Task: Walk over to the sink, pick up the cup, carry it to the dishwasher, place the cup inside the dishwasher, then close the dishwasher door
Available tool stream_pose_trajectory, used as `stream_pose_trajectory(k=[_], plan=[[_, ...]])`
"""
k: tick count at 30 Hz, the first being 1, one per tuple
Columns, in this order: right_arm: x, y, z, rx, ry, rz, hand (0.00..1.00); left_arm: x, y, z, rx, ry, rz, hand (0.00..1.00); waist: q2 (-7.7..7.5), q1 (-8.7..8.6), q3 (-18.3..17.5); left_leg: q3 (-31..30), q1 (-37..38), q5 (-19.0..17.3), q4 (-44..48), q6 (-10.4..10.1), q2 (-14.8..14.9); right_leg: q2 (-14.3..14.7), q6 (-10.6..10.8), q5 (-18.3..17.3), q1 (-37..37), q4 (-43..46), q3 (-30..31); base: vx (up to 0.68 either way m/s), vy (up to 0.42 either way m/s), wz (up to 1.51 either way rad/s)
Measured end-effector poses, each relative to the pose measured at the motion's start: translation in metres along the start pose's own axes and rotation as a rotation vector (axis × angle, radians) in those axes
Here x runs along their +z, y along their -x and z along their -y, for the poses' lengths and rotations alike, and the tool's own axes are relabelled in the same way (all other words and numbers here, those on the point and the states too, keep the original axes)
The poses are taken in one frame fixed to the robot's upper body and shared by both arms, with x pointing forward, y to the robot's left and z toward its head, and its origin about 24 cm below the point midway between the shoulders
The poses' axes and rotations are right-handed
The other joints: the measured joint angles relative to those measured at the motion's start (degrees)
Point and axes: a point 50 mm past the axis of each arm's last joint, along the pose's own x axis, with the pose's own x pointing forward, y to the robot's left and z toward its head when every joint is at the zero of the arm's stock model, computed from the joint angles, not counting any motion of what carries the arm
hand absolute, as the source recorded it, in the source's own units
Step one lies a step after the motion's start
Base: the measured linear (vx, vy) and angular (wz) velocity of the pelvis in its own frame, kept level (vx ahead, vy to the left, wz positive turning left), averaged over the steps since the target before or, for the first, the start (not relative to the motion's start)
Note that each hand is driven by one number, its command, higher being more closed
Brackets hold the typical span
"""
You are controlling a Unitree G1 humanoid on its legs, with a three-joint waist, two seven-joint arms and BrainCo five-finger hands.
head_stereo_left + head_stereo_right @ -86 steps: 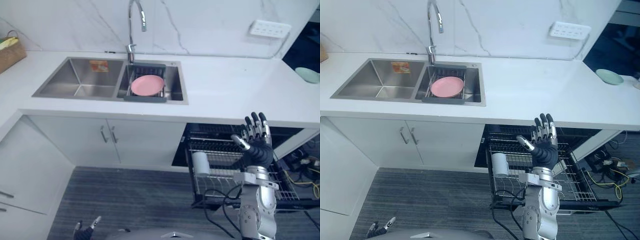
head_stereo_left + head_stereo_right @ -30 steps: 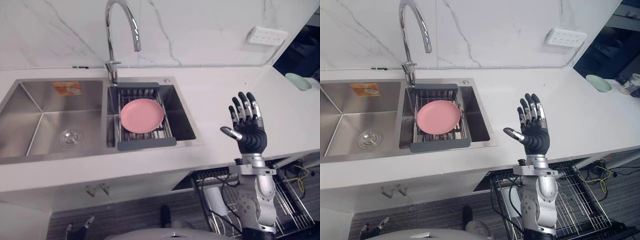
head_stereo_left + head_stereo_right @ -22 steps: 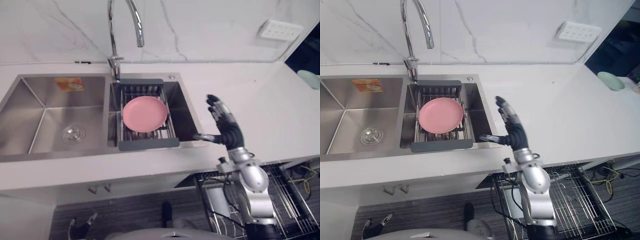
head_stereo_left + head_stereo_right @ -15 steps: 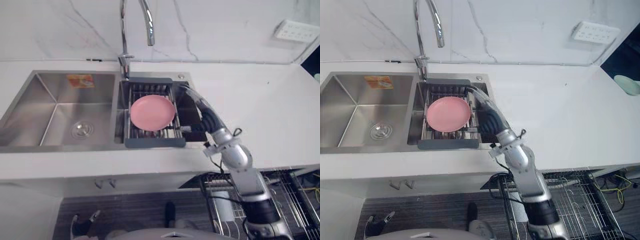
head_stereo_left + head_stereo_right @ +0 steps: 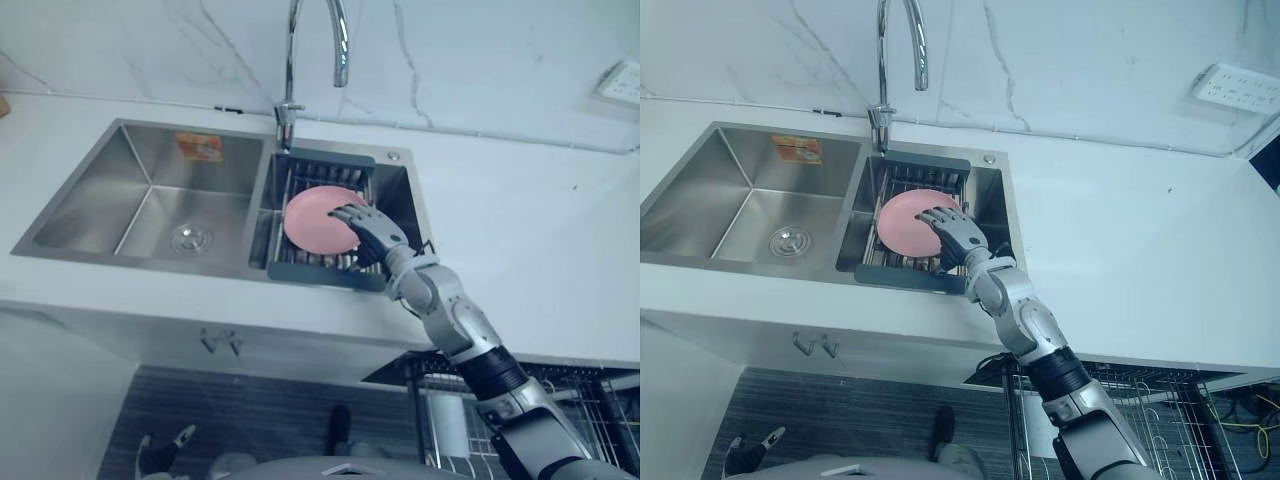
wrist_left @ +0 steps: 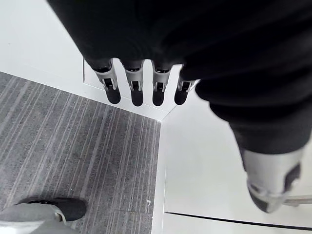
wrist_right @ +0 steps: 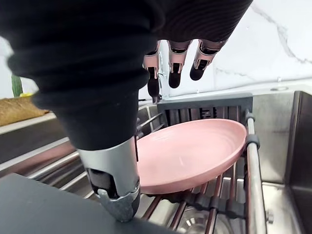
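Right hand open, fingers straight, spread over pink plate lying in dark rack in the sink's right basin. Left hand open, hanging low over floor. White cup sits in dishwasher basket below the counter.

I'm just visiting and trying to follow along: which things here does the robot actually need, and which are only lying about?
In the job:
right hand, open over the pink plate
drying rack in the sink
dishwasher rack below the counter

Lying about:
faucet
wall socket
basket
left hand, idle and open
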Motion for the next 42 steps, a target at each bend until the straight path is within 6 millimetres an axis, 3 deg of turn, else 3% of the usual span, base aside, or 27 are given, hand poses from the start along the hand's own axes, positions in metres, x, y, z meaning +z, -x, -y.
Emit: stream_pose_trajectory(k=[5,21,29,30,42], plan=[[-0.021,-0.002,-0.018,0.064,0.041,-0.132,0.00,0.006,-0.002,0.001,-0.003,0.004,0.013,0.00,-0.01,0.38,0.0,-0.9,0.1,0.0,0.0,-0.1,0.0,-0.2,0.1,0.0,0.1,0.0,-0.8,0.04,0.008,0.09],[-0.033,-0.007,-0.042,0.146,0.149,-0.185,0.00,0.009,-0.002,0.006,-0.057,-0.035,0.008,0.00,0.36,1.55,0.2,-1.7,-0.2,0.3,-0.1,-0.4,0.1,-0.4,0.0,-0.5,0.7,0.0,-1.9,-0.01,-0.005,0.03],[-0.033,-0.012,-0.044,0.140,0.213,-0.181,0.00,0.016,-0.001,0.010,-0.079,-0.057,0.034,0.00,0.43,1.45,0.3,-1.9,-0.1,0.5,0.0,-0.7,0.1,-0.4,0.0,-0.3,0.9,0.0,-2.1,0.00,0.001,0.01],[-0.033,-0.014,-0.044,0.141,0.223,-0.179,1.00,0.016,-0.001,0.010,-0.080,-0.060,0.031,0.00,0.44,1.55,0.3,-2.0,-0.2,0.6,-0.1,-0.8,0.1,-0.4,0.0,-0.3,0.9,0.0,-2.2,0.00,0.000,0.00],[-0.036,-0.018,-0.042,-0.051,0.345,-0.211,1.00,0.021,0.000,0.017,-0.126,-0.084,0.036,0.00,0.77,2.84,0.5,-2.2,-0.5,1.0,-0.1,-0.9,0.6,0.3,-0.6,-0.9,0.9,0.0,-2.5,-0.02,-0.008,0.01]])
